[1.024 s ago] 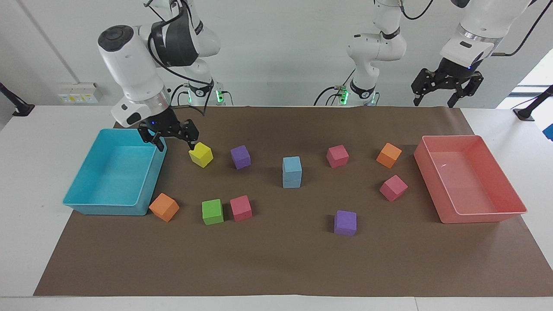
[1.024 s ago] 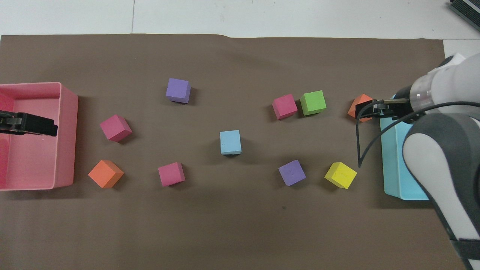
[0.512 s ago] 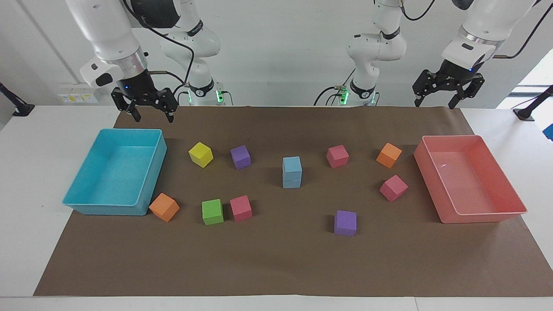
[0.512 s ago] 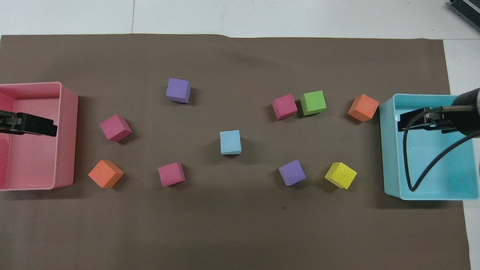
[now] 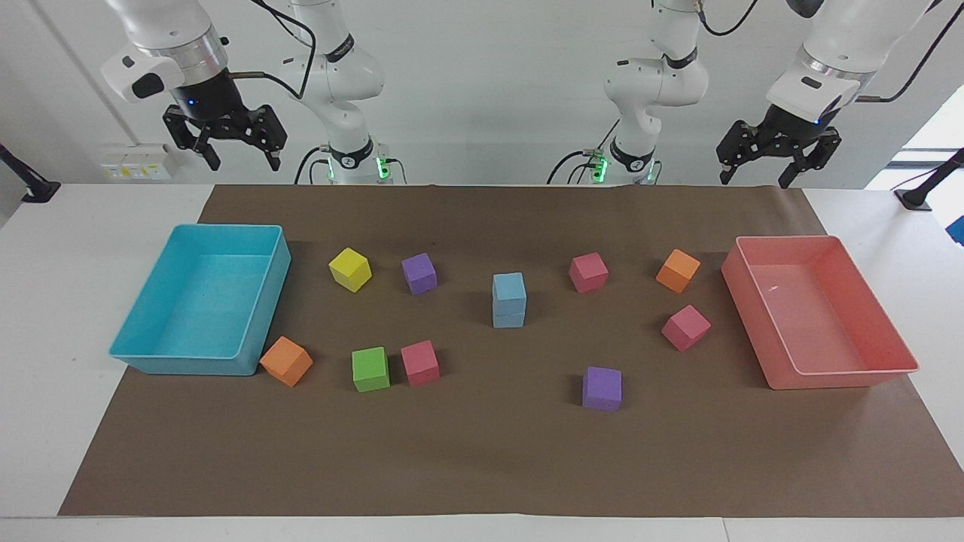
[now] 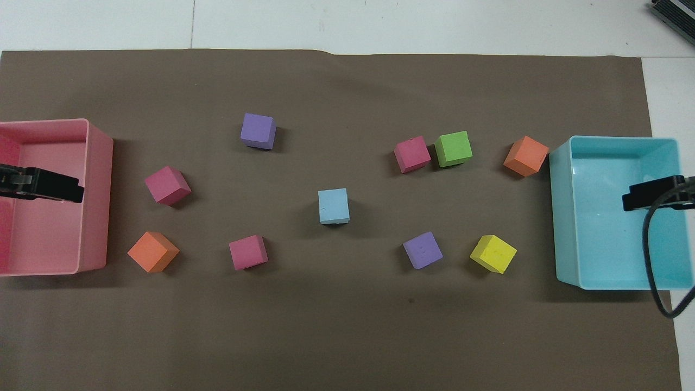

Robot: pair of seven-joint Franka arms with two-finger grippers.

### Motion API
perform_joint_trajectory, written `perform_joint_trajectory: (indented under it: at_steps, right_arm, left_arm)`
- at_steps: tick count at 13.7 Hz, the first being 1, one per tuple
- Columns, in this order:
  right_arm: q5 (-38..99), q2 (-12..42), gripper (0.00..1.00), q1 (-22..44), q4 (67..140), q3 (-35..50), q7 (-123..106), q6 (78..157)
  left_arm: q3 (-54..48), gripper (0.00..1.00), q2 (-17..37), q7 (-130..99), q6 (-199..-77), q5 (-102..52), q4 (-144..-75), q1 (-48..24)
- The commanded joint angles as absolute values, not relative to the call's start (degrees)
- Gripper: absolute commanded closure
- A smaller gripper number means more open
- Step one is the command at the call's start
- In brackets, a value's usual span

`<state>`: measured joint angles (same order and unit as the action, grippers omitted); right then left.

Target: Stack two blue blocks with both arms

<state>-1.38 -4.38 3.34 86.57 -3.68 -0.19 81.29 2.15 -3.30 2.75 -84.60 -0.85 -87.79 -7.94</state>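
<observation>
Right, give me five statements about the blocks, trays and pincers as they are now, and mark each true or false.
1. One blue block sits on top of the other blue block. True.
2. The right pincer holds the yellow cube. False: it is open and empty, up in the air, and the cube lies on the brown paper.
3. The turquoise tray has a cube in it. False: no cube is in it.
4. The left pincer is open and holds nothing. True.
5. The green cube lies right beside a pink cube. True.
</observation>
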Motion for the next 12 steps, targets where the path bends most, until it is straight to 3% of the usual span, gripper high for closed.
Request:
perform_joint_trajectory:
  at_steps: [1,12]
  right_arm:
    - [-3.08,-7.02,0.0,2.72,89.54,-4.21,-3.68,81.47]
    - [-2.29,-7.56,0.0,2.72,91.41,-4.66,-4.57,82.79]
  left_arm:
    - [1.67,0.0,-2.99,6.31,-83.32,-1.67,-86.58,-6.51]
    - [1.58,0.0,-2.2,6.15,-84.2,-1.76,-86.48,-4.66]
